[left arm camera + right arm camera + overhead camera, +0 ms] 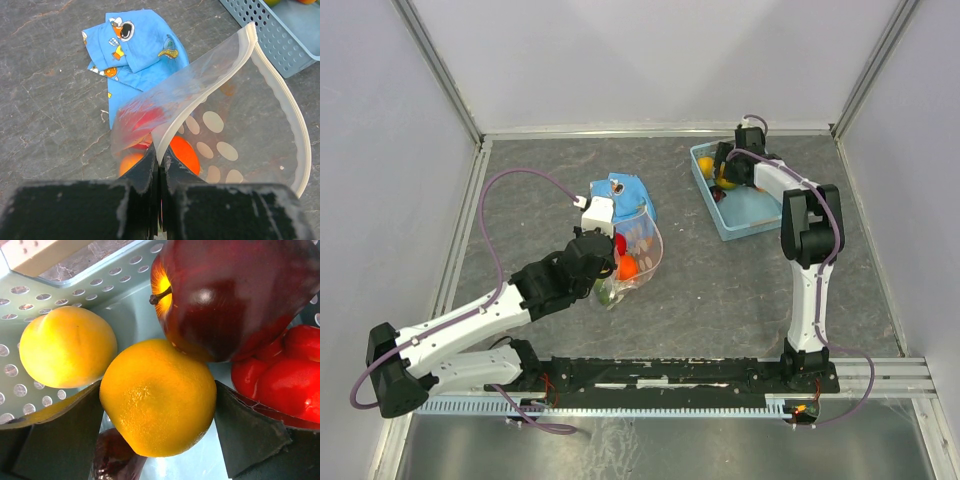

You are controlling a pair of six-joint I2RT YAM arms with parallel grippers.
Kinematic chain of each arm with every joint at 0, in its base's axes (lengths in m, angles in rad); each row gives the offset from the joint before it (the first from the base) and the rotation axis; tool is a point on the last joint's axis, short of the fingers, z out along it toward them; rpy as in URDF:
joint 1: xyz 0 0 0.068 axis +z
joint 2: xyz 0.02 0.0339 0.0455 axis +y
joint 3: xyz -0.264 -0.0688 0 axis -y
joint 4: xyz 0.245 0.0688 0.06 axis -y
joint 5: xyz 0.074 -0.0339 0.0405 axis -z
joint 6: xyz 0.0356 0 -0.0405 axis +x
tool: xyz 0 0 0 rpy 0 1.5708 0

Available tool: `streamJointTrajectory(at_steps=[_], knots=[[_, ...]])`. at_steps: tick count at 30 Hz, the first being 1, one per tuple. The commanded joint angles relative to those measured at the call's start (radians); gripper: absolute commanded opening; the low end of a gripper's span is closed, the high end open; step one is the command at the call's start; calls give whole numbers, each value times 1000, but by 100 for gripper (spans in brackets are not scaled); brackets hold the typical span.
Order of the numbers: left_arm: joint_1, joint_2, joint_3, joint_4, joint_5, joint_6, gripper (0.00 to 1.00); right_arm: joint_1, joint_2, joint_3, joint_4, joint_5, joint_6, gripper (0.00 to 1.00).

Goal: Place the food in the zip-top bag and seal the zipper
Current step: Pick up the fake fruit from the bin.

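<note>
The zip-top bag [642, 245] lies near the table's middle, its mouth held open. My left gripper [160, 162] is shut on the bag's rim at the white zipper [287, 107]. Inside the bag [250, 125] are an orange fruit [182, 152], a red one [142, 120] and another orange one low at the left. My right gripper [156, 390] is down in the light blue basket [750, 215], its fingers open on both sides of an orange fruit [157, 405]. Around it lie a yellow fruit [67, 347], a dark maroon apple [225, 300] and a red fruit [280, 380].
A blue patterned cloth [625, 192] lies just behind the bag, partly under it in the left wrist view [135, 45]. The basket wall [75, 290] is close on the right gripper's left. Grey walls enclose the table on three sides.
</note>
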Motion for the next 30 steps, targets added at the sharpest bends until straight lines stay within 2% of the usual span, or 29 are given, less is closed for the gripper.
streamJointTrajectory(at_steps=[1,6,8,18,30], knots=[[0,-2,21,62,-13,26,3,-8,-29,0,36,-3,3,87],[1,-5,20,64,-6,26,3,-8,-99,-68,54,-4,-18,73],[0,-5,19,66,1,26,3,-8,-140,-103,58,0,-26,71],[0,-8,15,74,25,26,3,-7,-365,-312,65,-3,-22,69],[0,7,22,77,51,25,3,36,-711,-549,29,-15,-21,68]])
